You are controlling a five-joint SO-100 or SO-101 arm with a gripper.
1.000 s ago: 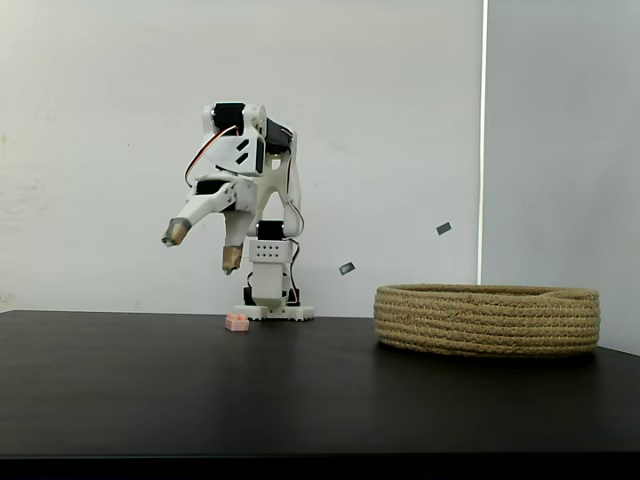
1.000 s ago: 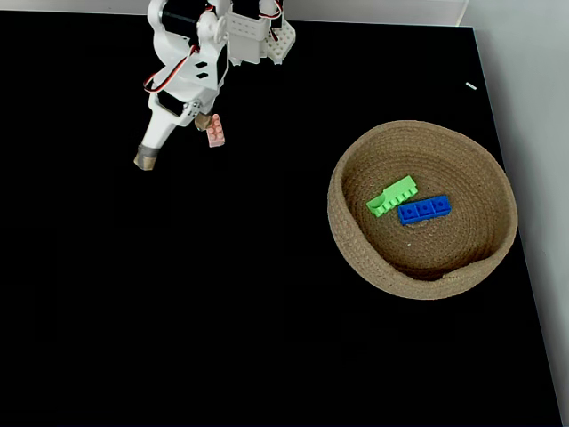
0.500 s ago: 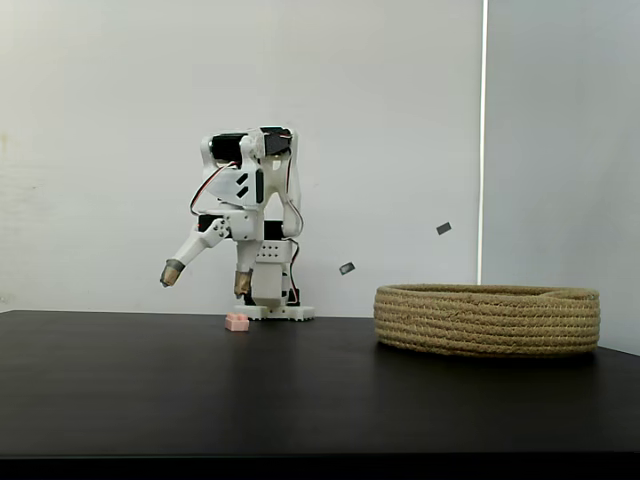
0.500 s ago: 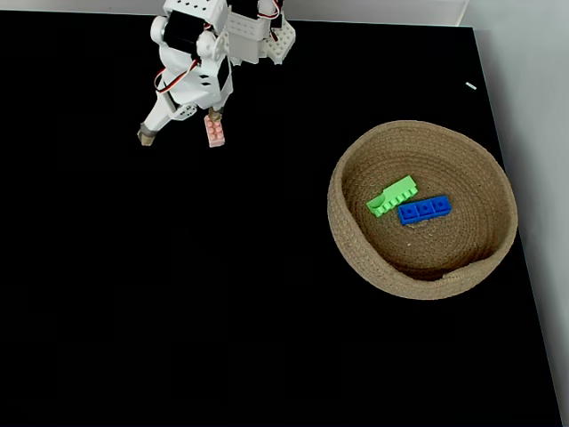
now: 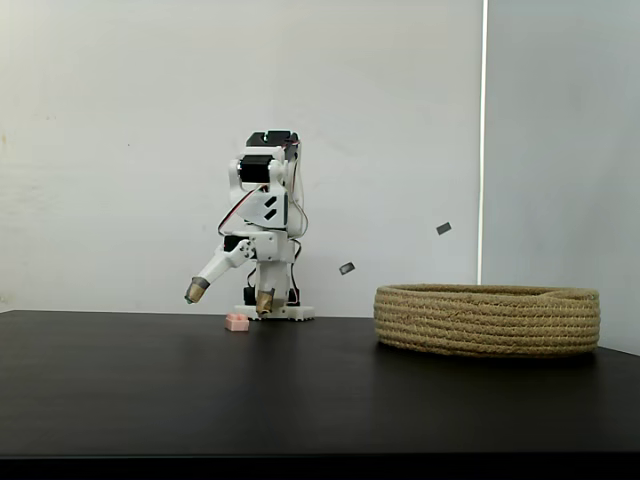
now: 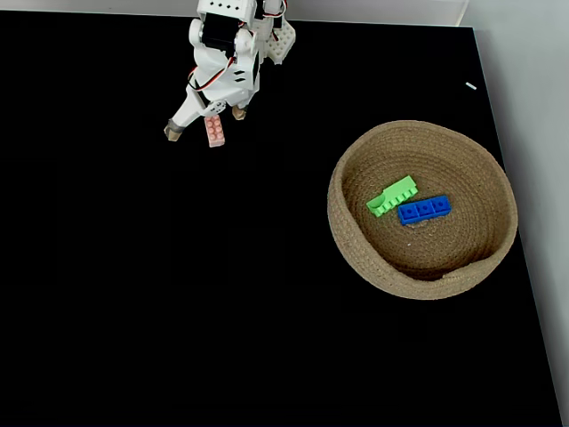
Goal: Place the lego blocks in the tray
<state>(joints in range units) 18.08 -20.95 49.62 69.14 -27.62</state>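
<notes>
A tiny pale pink lego block [image 6: 215,135] [image 5: 237,322] lies on the black table just in front of the arm's base. My white gripper [image 6: 205,123] [image 5: 230,297] hangs open right over it, one fingertip on each side, a little above the table. Between the fingers there is nothing. The tray [image 6: 348,240] [image 5: 487,320], a wide round basket of coiled tan rope, stands to the right in both fixed views. Inside it lie a long green block [image 6: 392,196] and a long blue block [image 6: 424,209], side by side.
The arm's base [image 6: 269,37] stands at the table's far edge against a white wall. The table's right edge runs close past the basket. Small grey marks [image 5: 347,268] sit on the wall.
The arm has swung right toward its base and lowered. The open gripper now straddles the pink block from above. The blocks and the basket have not moved.
</notes>
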